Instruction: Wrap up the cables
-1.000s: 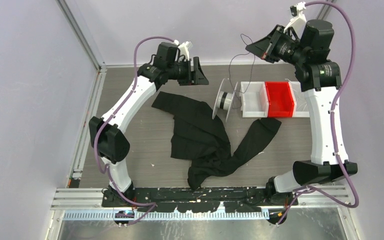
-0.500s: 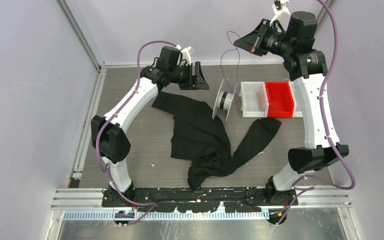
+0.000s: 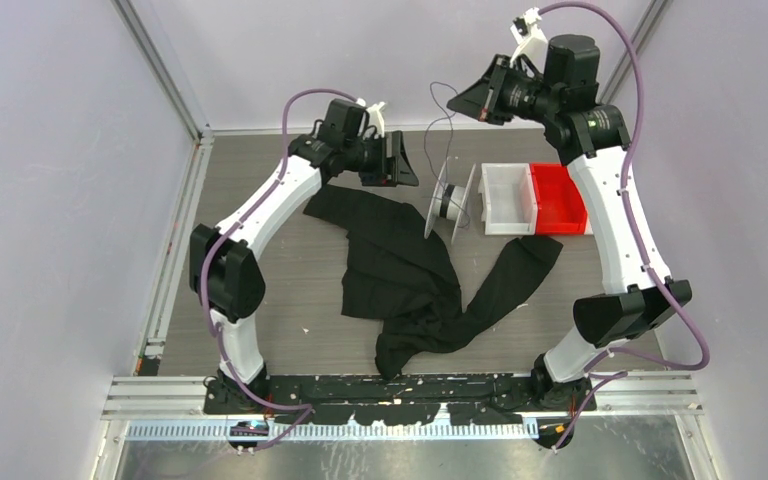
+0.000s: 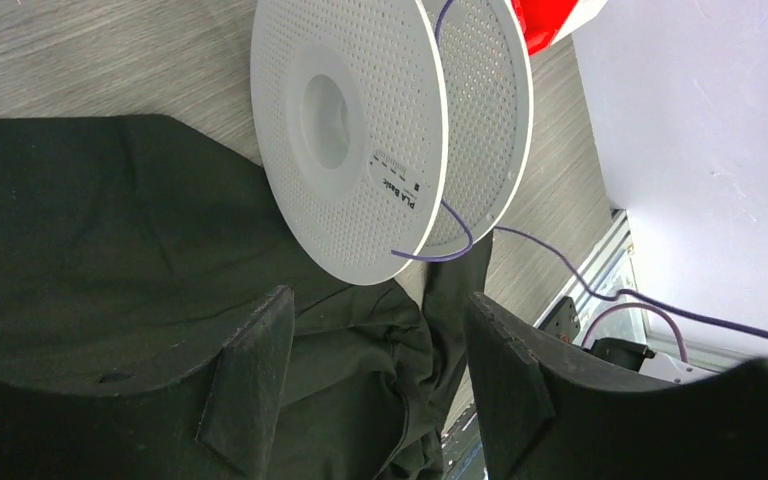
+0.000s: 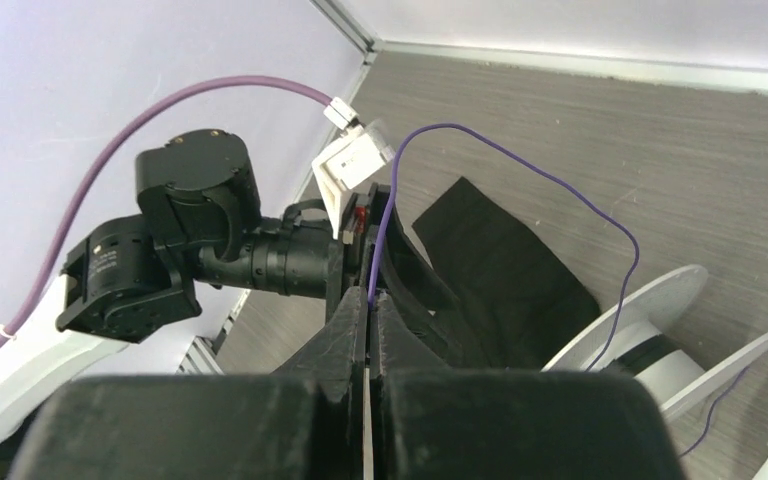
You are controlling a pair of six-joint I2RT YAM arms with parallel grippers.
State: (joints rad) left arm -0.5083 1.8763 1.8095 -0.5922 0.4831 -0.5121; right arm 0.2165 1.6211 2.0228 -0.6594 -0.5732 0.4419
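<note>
While the right pincer (image 5: 368,300) pinches the cable (image 5: 520,160) between tips pressed flat together, we judge the step in hand to be laying a turn onto the spool (image 5: 660,330). From those tips the cable climbs, arcs away ahead of the pincer and drops to the hub below and in front of it, with a lot of slack in the loop.

To do this well, we would first take up that slack gently. A line this thin will spring off if loose and drag the spool if pulled hard. We would then circle the hub with the tips held over the gap between the two flanges, so the turn falls inside and not over a rim.

The spool stands on edge and looks free to roll or tip. The left pincer (image 4: 375,300) gapes wide and empty, with the near flange just ahead of its fingers and the cloth (image 4: 80,220) beneath them. We think closing it on that flange would steady the spool.

The cable is thread-thin and loopy, purple in the wrist views and dark from above (image 3: 438,100). A short curl pokes out from between the flanges, ahead of the left pincer. Another strand trails off to its side.
</note>
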